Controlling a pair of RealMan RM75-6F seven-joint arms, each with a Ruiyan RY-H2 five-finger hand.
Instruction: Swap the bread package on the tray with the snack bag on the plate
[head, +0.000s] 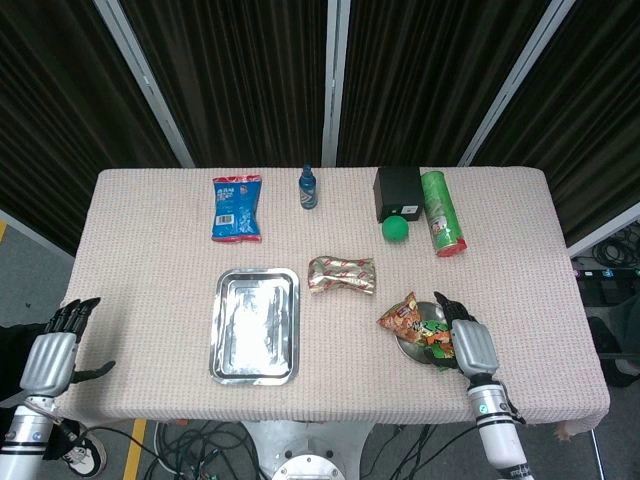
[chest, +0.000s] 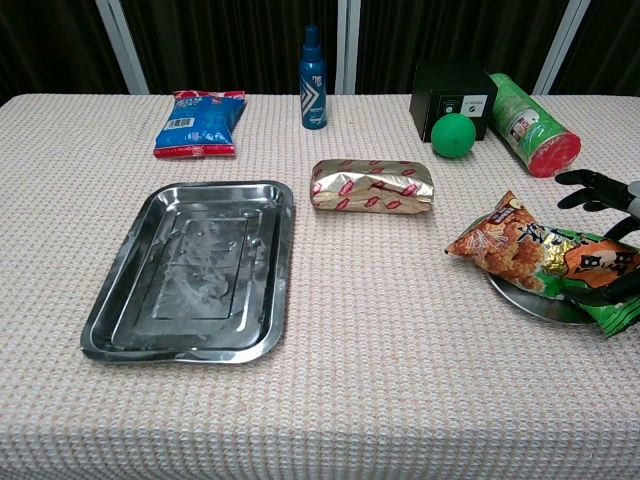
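The steel tray (head: 217, 330) (chest: 283, 260) lies empty at the left of centre. A gold bread package (head: 342, 273) (chest: 372, 186) rests on the tablecloth between tray and plate. On the small plate (head: 408, 349) (chest: 530, 303) lies an orange-and-green snack bag (head: 440, 338) (chest: 590, 268). My right hand (head: 470, 345) (chest: 605, 190) hovers at the bag's right end, fingers spread, holding nothing. My left hand (head: 50, 352) hovers at the table's left edge, fingers apart and empty; the chest view does not show it.
Along the back stand a blue snack packet (head: 236, 208), a blue bottle (head: 308, 187), a black box (head: 397, 190), a green ball (head: 395, 229) and a green can lying down (head: 442, 212).
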